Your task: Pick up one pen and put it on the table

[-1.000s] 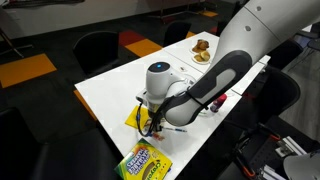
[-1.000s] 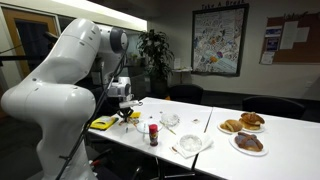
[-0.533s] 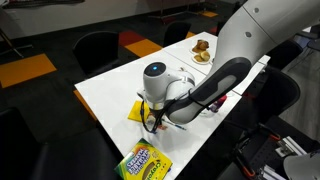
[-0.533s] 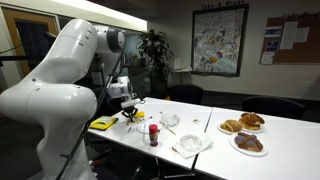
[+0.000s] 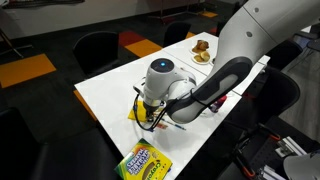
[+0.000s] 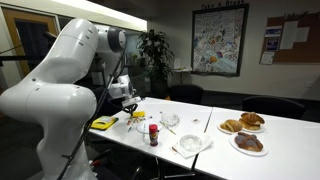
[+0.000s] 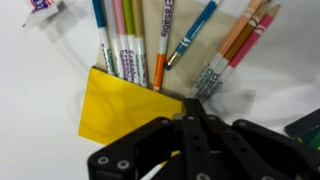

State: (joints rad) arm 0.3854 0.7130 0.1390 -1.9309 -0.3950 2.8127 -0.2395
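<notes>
Judging by how things lie, we take the task to be barely begun. Our gripper (image 7: 190, 122) hangs right at the open end of a yellow box (image 7: 118, 108), its jaws pressed together, and we see nothing pinched between them. The pens (image 7: 130, 50) fan out of that box side by side, some already loose outside it. In an exterior view the box sits toward the near end of the table (image 5: 100, 85), close to the corner where a pack of markers (image 5: 145, 162) lies. What is left, we think: grasping one pen, drawing it out, and laying it on bare tabletop.
</notes>
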